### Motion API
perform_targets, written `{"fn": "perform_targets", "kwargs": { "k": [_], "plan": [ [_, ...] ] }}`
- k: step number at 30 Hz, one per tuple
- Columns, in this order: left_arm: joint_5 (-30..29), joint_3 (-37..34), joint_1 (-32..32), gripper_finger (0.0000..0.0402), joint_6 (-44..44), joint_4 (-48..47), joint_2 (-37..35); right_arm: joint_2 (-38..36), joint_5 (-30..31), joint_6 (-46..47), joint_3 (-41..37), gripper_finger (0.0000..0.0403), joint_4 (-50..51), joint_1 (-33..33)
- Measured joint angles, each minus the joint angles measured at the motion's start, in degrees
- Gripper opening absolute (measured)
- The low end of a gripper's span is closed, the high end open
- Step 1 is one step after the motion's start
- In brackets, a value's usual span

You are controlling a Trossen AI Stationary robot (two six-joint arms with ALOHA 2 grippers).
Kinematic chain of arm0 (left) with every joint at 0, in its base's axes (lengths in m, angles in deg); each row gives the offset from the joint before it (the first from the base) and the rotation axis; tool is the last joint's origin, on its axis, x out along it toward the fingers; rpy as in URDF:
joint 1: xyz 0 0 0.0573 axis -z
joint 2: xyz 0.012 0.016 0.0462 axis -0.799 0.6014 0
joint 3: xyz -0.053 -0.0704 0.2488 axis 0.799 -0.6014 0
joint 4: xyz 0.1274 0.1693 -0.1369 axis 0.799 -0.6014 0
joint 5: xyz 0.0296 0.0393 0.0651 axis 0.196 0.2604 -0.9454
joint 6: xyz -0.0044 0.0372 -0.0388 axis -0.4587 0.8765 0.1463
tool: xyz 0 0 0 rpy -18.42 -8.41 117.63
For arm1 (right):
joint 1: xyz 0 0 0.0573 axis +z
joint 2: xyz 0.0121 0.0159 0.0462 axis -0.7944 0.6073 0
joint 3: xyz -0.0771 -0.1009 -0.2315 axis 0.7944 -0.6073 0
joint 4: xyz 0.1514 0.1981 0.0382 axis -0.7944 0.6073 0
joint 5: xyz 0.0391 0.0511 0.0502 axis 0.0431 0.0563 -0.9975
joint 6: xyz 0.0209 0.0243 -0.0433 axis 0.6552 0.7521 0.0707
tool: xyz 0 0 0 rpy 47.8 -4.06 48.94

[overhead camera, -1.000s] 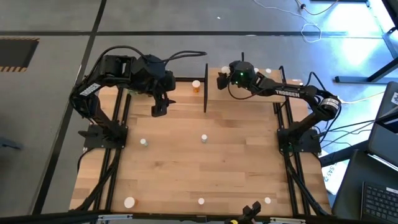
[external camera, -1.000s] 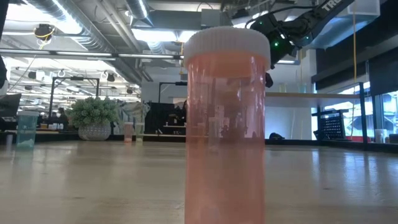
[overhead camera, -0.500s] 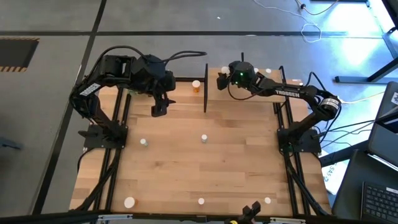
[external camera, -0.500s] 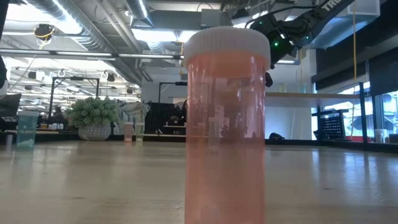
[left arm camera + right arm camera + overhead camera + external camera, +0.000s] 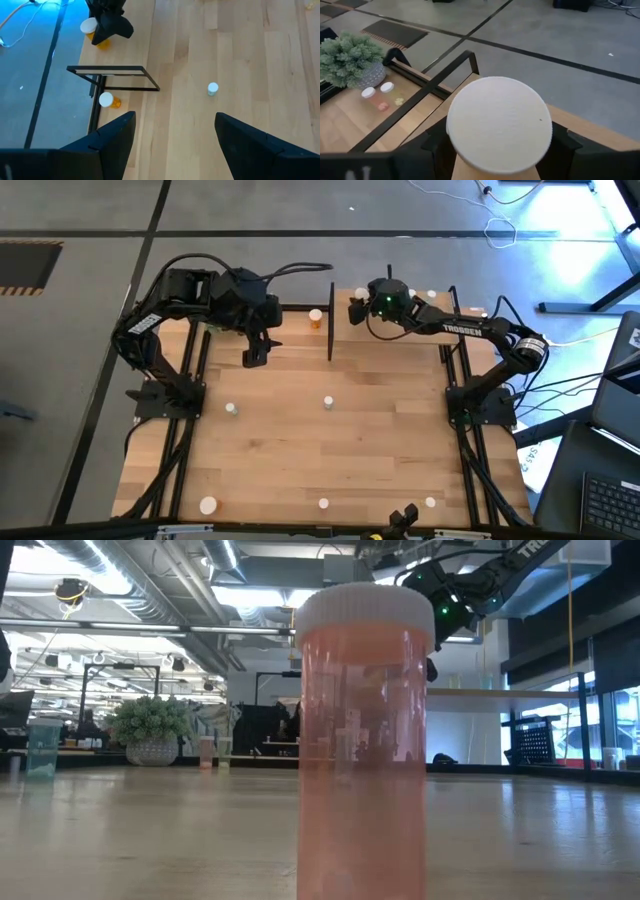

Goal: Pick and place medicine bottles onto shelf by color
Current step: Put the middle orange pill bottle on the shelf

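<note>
Overhead, I see the left gripper (image 5: 255, 358) hanging above the worktop near its far left corner. Its fingers (image 5: 112, 137) are spread wide, with only bare wood showing between them.

The right gripper (image 5: 357, 308) sits at the far edge, over the shelf (image 5: 331, 320), a raised wooden board with a thin black frame at its end. In the right wrist view a wide white cap (image 5: 499, 131) fills the gap between this gripper's fingers (image 5: 560, 142), with an orange bottle body just visible under it. The fingers stand close on both sides of it, but I cannot tell whether they press on it or stand clear.

A second orange bottle (image 5: 316, 318) stands at the far edge on the other side of the shelf frame, close to it. Small white-capped bottles are scattered well apart:
- two near the middle of the worktop (image 5: 231, 408) (image 5: 327, 402);
- three along the near edge (image 5: 208, 505) (image 5: 324, 503) (image 5: 430, 502).

The low view is largely filled by one upright pink bottle (image 5: 365, 740). A potted plant (image 5: 350, 57) stands on the worktop, with two small capped bottles (image 5: 368, 92) (image 5: 386, 87) next to it.
</note>
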Motion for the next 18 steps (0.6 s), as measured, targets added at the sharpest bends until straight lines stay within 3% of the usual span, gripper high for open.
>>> {"fn": "perform_targets", "kwargs": {
  "k": [11,18],
  "plan": [
    [0.0,0.0,0.0,0.0268,-0.07,0.0,0.02,0.0,-0.02,-0.48,0.24,0.024,-0.44,0.0],
    [0.02,0.0,0.0,0.0268,-0.83,0.0,0.02,-0.22,0.0,-7.8,3.44,0.0241,-0.41,0.0]
  ]
}}
